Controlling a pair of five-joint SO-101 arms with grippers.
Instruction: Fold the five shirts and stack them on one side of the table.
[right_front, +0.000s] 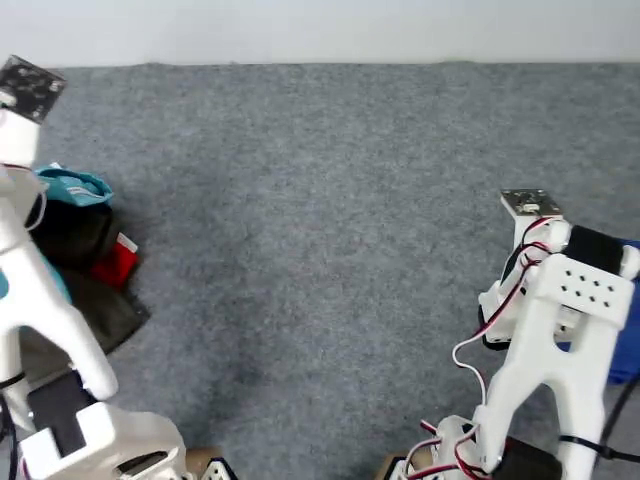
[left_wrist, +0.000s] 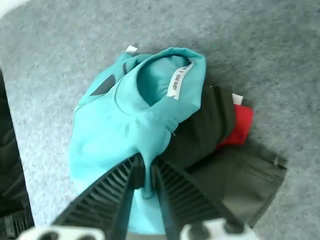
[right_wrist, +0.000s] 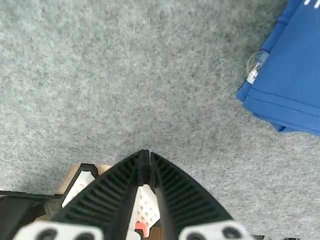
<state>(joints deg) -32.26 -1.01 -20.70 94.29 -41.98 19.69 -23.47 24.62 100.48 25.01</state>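
Observation:
A heap of shirts lies at the table's left edge: a teal shirt (left_wrist: 130, 115) (right_front: 72, 186) on top, a dark shirt (left_wrist: 210, 125) (right_front: 85, 240) under it and a red shirt (left_wrist: 239, 125) (right_front: 116, 262) poking out. My left gripper (left_wrist: 146, 167) is shut on a fold of the teal shirt and stands over the heap. A blue shirt (right_wrist: 290, 75) (right_front: 622, 350) lies flat at the right edge beside the right arm. My right gripper (right_wrist: 145, 159) is shut with nothing in it, above bare carpet near the table's front.
Grey carpet (right_front: 320, 220) covers the table, wide and bare between the two arms. The right arm's white frame (right_front: 545, 340) stands at the front right. The left arm's white body (right_front: 40, 310) rises over the shirt heap.

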